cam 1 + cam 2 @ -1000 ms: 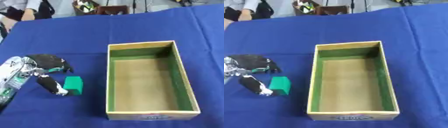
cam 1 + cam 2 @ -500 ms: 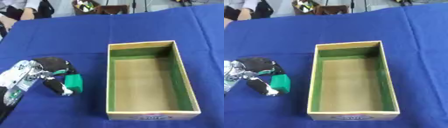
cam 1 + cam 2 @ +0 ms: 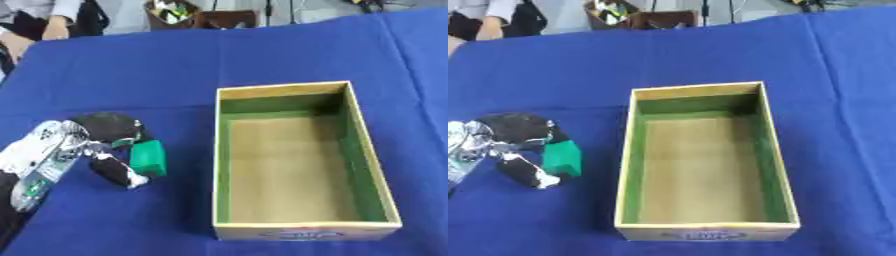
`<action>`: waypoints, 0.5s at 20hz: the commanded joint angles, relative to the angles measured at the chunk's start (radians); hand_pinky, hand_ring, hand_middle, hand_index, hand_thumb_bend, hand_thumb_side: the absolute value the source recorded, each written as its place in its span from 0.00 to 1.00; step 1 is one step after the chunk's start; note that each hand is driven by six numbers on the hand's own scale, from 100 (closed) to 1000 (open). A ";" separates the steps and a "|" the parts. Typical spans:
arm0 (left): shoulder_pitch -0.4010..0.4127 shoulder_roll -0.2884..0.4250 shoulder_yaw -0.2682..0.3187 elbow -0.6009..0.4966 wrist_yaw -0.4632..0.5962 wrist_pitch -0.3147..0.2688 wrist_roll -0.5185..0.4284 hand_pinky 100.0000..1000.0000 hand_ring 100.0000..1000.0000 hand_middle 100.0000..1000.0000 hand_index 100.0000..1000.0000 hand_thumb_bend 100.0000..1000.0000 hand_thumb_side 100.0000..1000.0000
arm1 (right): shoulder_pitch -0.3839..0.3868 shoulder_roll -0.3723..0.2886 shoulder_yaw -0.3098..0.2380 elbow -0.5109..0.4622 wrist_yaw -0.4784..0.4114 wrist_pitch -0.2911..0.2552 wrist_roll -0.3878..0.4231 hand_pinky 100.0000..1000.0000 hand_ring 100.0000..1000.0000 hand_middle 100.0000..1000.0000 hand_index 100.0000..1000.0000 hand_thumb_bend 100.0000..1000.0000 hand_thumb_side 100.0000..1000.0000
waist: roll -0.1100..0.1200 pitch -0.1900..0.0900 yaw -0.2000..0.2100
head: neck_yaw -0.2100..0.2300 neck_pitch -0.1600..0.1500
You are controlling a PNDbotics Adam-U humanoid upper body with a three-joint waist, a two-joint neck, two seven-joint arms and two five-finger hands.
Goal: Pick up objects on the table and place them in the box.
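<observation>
Left eye view shows more of left hand (image 3: 103, 145)'s forearm.

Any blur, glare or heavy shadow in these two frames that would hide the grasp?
Left eye view: soft all over, the left robot hand and green block smeared, finger contact unclear; mild shine on the silver forearm. Right eye view: same softness, and the box casts a dark shadow strip on the blue cloth toward the block.
</observation>
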 commanded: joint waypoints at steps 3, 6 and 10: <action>-0.015 0.035 0.015 -0.030 -0.014 0.025 0.027 0.02 0.35 0.34 0.48 0.00 0.39 | -0.006 -0.007 0.000 -0.016 -0.007 0.000 0.002 0.71 0.82 0.59 0.75 0.00 0.74 | -0.002 -0.020 0.002 | 0.002 -0.009; -0.022 0.046 0.029 -0.061 -0.037 0.037 0.037 0.01 0.34 0.33 0.44 0.00 0.29 | -0.005 -0.007 0.000 -0.016 -0.006 0.000 0.002 0.71 0.82 0.59 0.75 0.00 0.74 | -0.001 -0.022 0.004 | 0.000 -0.011; -0.036 0.062 0.052 -0.118 -0.085 0.048 0.052 0.02 0.35 0.33 0.44 0.00 0.25 | -0.004 -0.008 -0.001 -0.016 -0.006 0.000 0.002 0.71 0.82 0.59 0.75 0.00 0.74 | 0.001 -0.024 0.006 | -0.002 -0.015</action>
